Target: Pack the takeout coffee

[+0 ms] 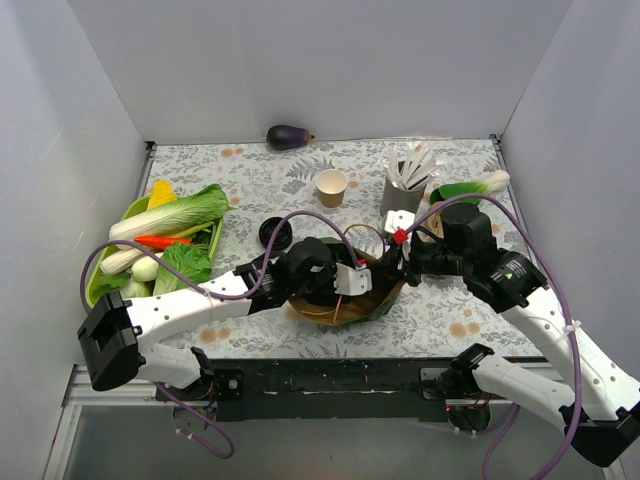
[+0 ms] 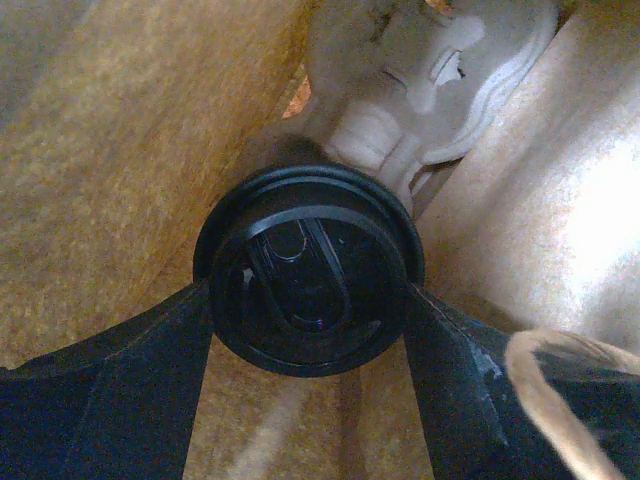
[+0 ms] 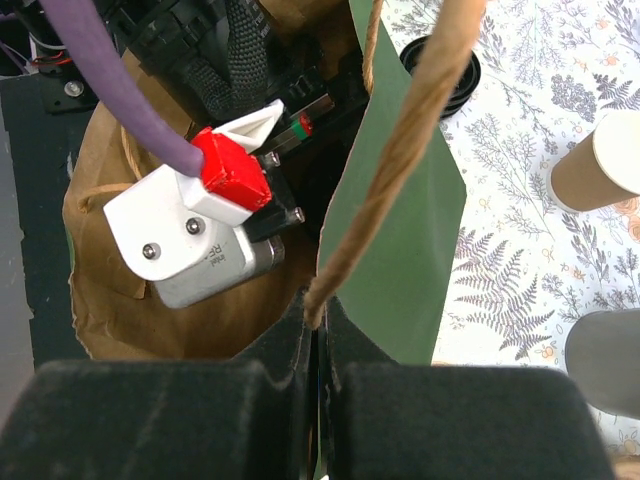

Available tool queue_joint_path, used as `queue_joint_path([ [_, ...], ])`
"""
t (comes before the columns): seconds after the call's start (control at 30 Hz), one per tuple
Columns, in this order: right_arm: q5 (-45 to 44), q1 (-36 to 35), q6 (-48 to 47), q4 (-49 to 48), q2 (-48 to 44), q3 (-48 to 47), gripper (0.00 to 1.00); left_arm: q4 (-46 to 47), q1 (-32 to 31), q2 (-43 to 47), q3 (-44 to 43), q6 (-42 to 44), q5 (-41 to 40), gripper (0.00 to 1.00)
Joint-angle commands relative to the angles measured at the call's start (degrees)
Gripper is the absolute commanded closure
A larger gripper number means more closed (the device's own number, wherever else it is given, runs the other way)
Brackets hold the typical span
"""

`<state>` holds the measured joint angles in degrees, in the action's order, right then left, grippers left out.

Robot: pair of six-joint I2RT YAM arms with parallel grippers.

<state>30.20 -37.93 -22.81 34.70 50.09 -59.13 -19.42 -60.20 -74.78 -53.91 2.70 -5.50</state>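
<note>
The takeout coffee (image 2: pixel 310 270), seen from above as a round black lid, sits low inside the green bag (image 1: pixel 385 297) between its brown inner walls (image 2: pixel 100 150). My left gripper (image 2: pixel 308 293) reaches down into the bag (image 3: pixel 400 250) and its two dark fingers (image 2: pixel 150 380) press on either side of the lid. From above, the left wrist (image 1: pixel 335 280) fills the bag's mouth and hides the cup. My right gripper (image 3: pixel 318 310) is shut on the bag's right rim where the rope handle (image 3: pixel 400 160) comes out, at the bag's right side (image 1: pixel 405 262).
A tan cup with no lid (image 1: pixel 331 186) and a stack of black lids (image 1: pixel 274 234) stand behind the bag. A grey holder of white items (image 1: pixel 403 190) is at the back right, with a leafy vegetable (image 1: pixel 470 187) beside it. A green tray of vegetables (image 1: pixel 100 285) lies left; an eggplant (image 1: pixel 288 136) at the back.
</note>
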Motion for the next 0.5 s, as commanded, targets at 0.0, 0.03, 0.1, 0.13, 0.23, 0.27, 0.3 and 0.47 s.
queue_joint_path([
  [0.0, 4.8, 0.4, 1.5, 5.8, -0.8, -0.1, 0.99, 1.4, 2.7, -1.5, -0.2, -2.3, -2.2, 1.00],
  [0.03, 4.5, 0.6, 1.5, 6.6, -0.6, -0.4, 0.99, 1.5, 2.8, -1.9, -0.4, -3.9, -1.9, 1.00],
  [0.1, 4.3, 1.1, 1.4, 7.5, -0.1, -1.0, 0.94, 1.5, 3.1, -2.4, -0.6, -4.0, -0.8, 1.00],
  [0.13, 4.2, 1.2, 1.3, 8.1, 0.3, -1.4, 0.86, 1.5, 3.2, -2.6, -0.6, -4.2, -0.6, 1.00],
  [0.23, 3.2, 1.5, 0.2, 10.5, 1.2, -3.5, 0.69, 1.8, 3.2, -3.3, -0.9, -4.9, 0.3, 1.00],
  [0.27, 2.9, 1.7, -0.1, 11.5, 1.7, -4.1, 0.65, 1.8, 3.3, -3.7, -1.3, -5.2, 0.4, 1.00],
  [0.3, 2.7, 1.7, -0.8, 12.1, 1.9, -5.6, 0.62, 1.8, 3.3, -3.9, -1.5, -5.3, 0.4, 1.00],
  [0.47, 0.9, 1.9, -1.1, 14.7, 3.3, -9.9, 0.42, 1.6, 3.4, -4.2, -2.8, -7.4, 1.0, 1.00],
])
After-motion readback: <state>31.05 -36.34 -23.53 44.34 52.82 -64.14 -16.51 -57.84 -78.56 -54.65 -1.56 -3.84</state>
